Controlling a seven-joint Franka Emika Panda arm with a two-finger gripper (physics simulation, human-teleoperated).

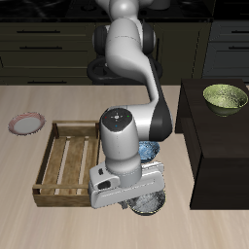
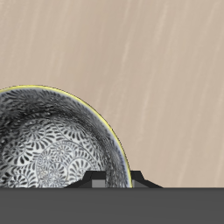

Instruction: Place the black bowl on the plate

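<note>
The round black bowl [image 2: 52, 144] shows a speckled grey-white inside; the gripper [image 1: 142, 201] hides it partly, grip state unclear.

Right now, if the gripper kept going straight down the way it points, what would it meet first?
Most likely the black bowl: the wrist view looks straight down onto its speckled inside, just off the gripper. Its rim looks closest to the fingers' line, though depth is unclear. Beyond that lies only the table.
</note>
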